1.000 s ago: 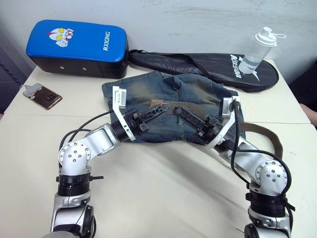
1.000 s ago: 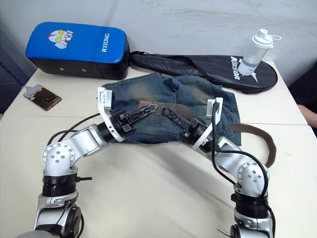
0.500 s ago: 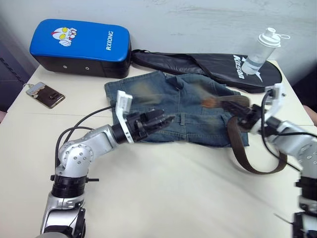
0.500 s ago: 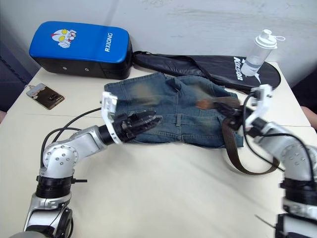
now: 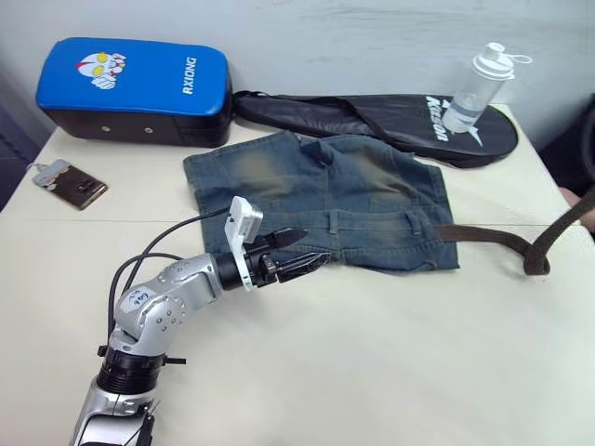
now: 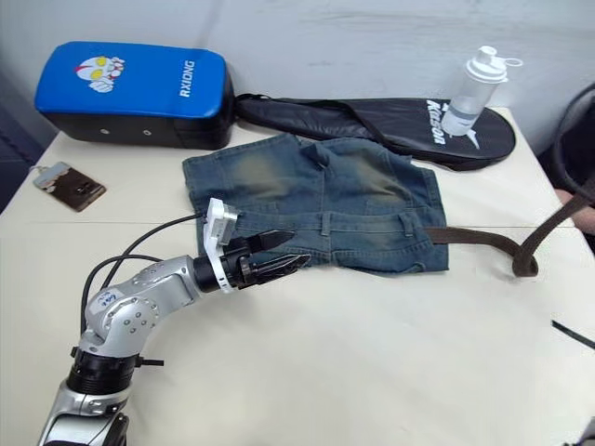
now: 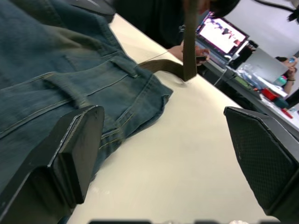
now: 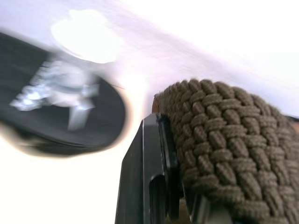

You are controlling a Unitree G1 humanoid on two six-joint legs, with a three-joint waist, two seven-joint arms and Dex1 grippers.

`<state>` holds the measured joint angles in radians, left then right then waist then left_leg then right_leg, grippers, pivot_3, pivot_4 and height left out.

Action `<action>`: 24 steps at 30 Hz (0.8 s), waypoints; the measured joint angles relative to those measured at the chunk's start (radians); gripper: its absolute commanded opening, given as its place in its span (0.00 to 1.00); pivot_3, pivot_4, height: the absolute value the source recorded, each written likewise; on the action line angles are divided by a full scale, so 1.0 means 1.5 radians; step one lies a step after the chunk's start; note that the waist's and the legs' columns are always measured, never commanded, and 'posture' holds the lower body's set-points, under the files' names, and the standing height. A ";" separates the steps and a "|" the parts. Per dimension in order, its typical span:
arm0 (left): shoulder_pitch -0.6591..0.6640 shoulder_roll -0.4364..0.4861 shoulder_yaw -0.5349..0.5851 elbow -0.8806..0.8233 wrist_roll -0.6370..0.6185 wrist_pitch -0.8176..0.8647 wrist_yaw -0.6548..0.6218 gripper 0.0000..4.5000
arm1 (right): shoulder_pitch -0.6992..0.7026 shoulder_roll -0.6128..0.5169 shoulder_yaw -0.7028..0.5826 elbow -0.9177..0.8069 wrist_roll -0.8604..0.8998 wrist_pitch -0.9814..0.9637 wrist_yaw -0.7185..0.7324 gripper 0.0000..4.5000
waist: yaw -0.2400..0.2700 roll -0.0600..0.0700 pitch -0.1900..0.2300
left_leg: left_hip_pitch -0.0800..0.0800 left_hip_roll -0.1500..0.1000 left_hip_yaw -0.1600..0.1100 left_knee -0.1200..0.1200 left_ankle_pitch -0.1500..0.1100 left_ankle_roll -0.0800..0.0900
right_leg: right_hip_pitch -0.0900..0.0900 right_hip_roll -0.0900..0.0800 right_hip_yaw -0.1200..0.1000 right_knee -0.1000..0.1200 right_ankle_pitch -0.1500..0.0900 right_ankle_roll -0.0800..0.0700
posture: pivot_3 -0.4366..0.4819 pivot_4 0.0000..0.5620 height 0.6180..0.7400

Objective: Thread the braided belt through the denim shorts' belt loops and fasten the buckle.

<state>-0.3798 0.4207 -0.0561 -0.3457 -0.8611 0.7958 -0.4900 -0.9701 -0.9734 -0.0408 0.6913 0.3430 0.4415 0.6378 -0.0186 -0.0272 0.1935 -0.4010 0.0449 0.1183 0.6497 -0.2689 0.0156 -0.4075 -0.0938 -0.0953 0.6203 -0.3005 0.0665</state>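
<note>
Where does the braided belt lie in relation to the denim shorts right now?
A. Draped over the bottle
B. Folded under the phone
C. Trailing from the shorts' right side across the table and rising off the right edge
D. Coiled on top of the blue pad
C: the braided belt runs from the right edge of the denim shorts over the table, loops, then rises out of view.
</note>
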 measured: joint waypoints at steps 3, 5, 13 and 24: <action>0.004 -0.009 -0.001 -0.019 0.001 0.004 0.005 0.99 | 0.136 0.104 -0.005 -0.114 0.083 0.143 0.047 0.00 | 0.010 0.006 0.003 | -0.003 -0.001 0.000 0.001 0.002 0.000 | -0.003 -0.001 0.000 0.003 0.001 -0.001 | 0.48 0.27 1.00; 0.016 -0.006 0.004 -0.025 0.001 0.009 0.007 0.99 | 0.159 0.118 -0.018 -0.183 0.125 0.212 0.051 0.00 | 0.020 0.018 0.004 | -0.003 -0.006 0.000 0.001 0.003 0.003 | -0.005 -0.005 0.002 0.005 0.001 0.000 | 0.48 0.27 1.00; 0.038 -0.005 0.019 -0.050 0.001 0.023 0.017 0.99 | 0.172 0.132 -0.081 -0.236 0.155 0.300 0.046 0.00 | 0.026 0.015 0.004 | -0.003 -0.006 0.000 0.001 0.001 0.005 | -0.004 -0.005 0.002 0.002 0.004 0.000 | 0.48 0.27 1.00; 0.053 -0.006 0.025 -0.054 0.002 0.023 0.026 0.99 | 0.067 0.100 -0.177 -0.134 0.183 0.332 0.065 0.00 | 0.026 0.015 0.004 | -0.003 -0.006 0.001 0.001 0.002 0.005 | -0.004 -0.004 0.002 0.001 0.004 0.001 | 0.48 0.27 1.00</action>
<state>-0.3003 0.4114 -0.0180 -0.4261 -0.8576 0.8309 -0.4514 -0.8690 -0.8234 -0.3062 0.4896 0.6172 0.9397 0.7346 0.0202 -0.0051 0.1998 -0.4055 0.0355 0.1201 0.6513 -0.2664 0.0237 -0.4134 -0.1004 -0.0923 0.6222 -0.2950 0.0674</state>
